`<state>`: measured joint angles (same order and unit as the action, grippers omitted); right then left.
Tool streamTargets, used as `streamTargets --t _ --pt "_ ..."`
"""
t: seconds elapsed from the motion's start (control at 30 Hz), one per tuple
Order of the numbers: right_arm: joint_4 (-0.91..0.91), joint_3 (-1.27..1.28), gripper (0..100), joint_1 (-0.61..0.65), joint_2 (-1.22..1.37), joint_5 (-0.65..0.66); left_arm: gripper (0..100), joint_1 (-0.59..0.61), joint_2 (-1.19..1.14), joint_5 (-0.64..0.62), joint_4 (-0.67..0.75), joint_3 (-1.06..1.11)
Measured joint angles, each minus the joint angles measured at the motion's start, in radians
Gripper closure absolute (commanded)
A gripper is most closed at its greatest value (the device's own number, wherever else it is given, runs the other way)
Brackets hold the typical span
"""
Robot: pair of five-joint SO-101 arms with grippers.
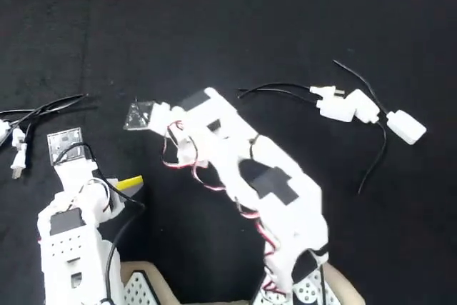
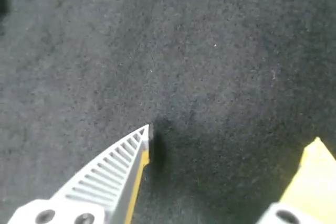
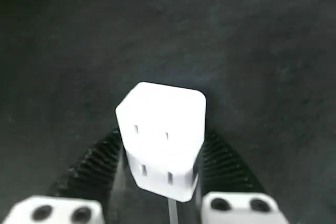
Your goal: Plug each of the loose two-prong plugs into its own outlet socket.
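My right gripper (image 3: 160, 139) is shut on a white outlet socket block (image 3: 163, 129), whose face with two pairs of slots points at the camera above the black cloth. In the high view this gripper (image 1: 140, 114) hangs left of the table's centre. My left gripper (image 2: 231, 135) is open, with bare cloth between its fingers, and its arm (image 1: 68, 226) stands at the front left. Loose white two-prong plugs (image 1: 16, 153) with black cords lie at the far left edge. A cluster of white plug and socket pieces (image 1: 357, 107) with thin black cords lies at the right, another white block (image 1: 405, 126) beside it.
A black cloth (image 1: 235, 33) covers the table. Black cords (image 1: 43, 108) trail in from the left edge. The right arm's white body (image 1: 264, 183) with red wires crosses the middle front. The arm bases (image 1: 150, 287) stand at the front edge.
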<state>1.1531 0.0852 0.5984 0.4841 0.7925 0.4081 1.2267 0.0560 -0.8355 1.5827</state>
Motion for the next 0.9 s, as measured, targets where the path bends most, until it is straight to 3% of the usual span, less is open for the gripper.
streamTargets --t 0.17,0.53,0.73,0.9 --pt "0.115 -0.158 85.3 0.000 0.104 -0.025 57 0.000 0.000 0.000 0.000 0.000" --pt "0.153 -0.189 58.9 0.011 0.127 -0.034 57 0.000 0.000 0.000 0.029 0.006" --pt "0.153 -0.192 56.5 0.009 0.129 -0.035 57 0.000 0.000 0.000 0.044 0.006" --pt "0.221 -0.190 56.7 0.000 0.044 -0.163 57 0.000 0.000 0.000 0.048 0.006"
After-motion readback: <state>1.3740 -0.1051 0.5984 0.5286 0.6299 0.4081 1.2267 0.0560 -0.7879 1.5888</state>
